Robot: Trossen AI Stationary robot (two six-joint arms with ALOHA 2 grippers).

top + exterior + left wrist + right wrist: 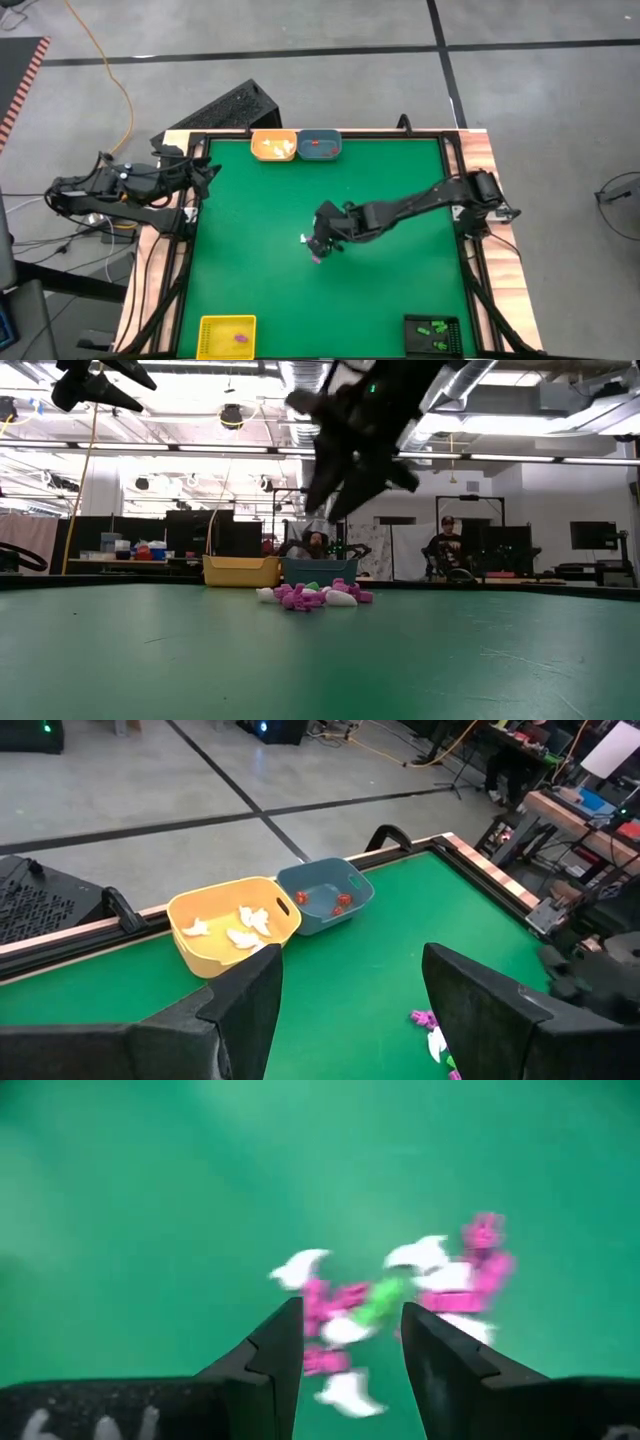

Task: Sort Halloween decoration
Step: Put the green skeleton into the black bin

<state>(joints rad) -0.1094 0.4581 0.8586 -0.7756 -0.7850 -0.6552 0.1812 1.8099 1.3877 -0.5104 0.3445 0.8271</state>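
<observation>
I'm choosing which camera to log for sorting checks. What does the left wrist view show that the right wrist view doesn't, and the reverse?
Only the left wrist view shows the yellow tray holding white trinkets, the blue tray holding orange-red ones, and the table's edge. Only the right wrist view shows the right gripper with open fingers just above the pile, and a green trinket in it. Both show the green table surface and purple and white pieces of the trinket pile.

1. I work in a lab hall: bare ducts [300, 380] and strip lights [200, 450] overhead.
2. Monitors [210, 538] line benches behind my tabletop [320, 660]; a person [445, 545] sits there.
3. Taped concrete floor [300, 40].
</observation>
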